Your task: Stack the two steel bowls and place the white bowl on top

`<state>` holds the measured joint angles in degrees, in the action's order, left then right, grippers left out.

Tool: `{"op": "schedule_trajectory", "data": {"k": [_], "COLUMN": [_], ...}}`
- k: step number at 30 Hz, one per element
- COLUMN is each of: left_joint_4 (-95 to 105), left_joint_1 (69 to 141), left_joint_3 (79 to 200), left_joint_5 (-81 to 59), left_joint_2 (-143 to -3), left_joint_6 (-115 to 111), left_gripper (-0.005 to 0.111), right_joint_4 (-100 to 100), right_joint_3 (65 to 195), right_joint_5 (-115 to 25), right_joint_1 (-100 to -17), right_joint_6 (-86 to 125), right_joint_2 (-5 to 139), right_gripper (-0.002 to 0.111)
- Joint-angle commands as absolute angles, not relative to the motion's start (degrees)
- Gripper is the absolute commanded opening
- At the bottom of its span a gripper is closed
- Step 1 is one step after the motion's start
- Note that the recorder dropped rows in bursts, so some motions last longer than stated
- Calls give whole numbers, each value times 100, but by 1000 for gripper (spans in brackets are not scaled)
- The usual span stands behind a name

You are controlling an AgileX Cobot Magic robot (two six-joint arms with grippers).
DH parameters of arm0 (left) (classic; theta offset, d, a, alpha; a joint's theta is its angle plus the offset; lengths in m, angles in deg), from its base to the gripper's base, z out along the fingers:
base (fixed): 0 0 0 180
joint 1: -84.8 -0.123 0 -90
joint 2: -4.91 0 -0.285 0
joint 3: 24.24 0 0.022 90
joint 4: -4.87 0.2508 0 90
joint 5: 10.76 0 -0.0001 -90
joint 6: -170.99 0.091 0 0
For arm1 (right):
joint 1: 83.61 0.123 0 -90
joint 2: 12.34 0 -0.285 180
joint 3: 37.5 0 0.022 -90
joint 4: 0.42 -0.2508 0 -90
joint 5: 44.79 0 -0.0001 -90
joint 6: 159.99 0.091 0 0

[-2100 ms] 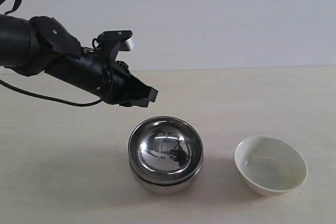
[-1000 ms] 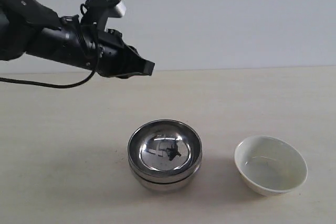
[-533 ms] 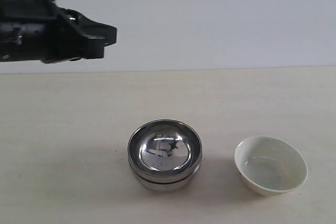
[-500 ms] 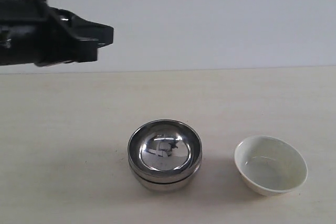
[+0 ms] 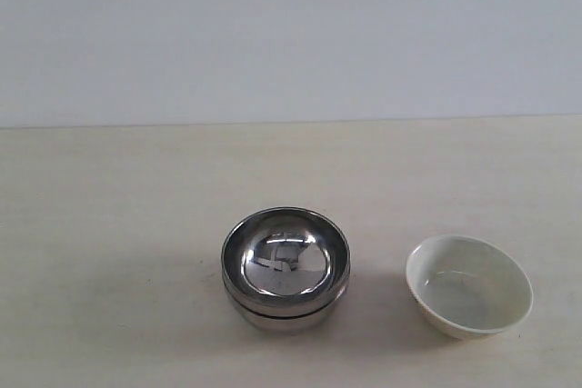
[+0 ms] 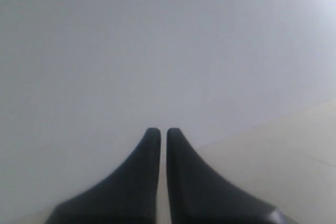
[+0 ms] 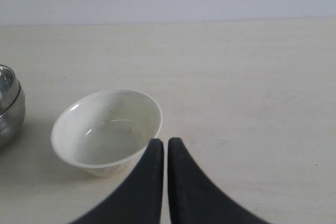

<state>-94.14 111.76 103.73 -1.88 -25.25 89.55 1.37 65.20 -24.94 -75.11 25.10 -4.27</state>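
Exterior view shows the steel bowls (image 5: 285, 265) already nested on the desk (image 5: 109, 224), with the white bowl (image 5: 469, 284) upright to their right, apart from them. The left fingers (image 6: 142, 171) are together, empty, away from the bowls. The right fingers (image 7: 149, 182), also together, point at the white bowl; I judge they must part, then grip its rim.

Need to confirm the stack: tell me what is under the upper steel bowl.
The second steel bowl sits nested under the upper steel bowl; only its outer wall shows. Its inside is covered, so nothing there can be checked.
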Motion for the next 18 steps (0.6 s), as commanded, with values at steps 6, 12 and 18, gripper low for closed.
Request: {"op": "schedule_trajectory", "data": {"k": [6, 12, 18], "left_joint_4": [-9508, -9508, -9508], "left_joint_1": [11211, 11211, 11211], "left_joint_3": [9895, 9867, 9867], "left_joint_5": [-802, -776, -777], "left_joint_2": [-742, -319, -288], "left_joint_6": [8778, 8778, 8803], "left_gripper": [4, 4, 4], "right_joint_4": [169, 169, 169], "right_joint_3": [6529, 6529, 6529], "right_joint_5": [-2524, -2524, -2524], "right_joint_1": [-7506, -7506, -7506], "right_joint_6": [2516, 2516, 2516], "right_joint_2": [-456, -456, -456], "right_gripper": [0, 0, 0]}}
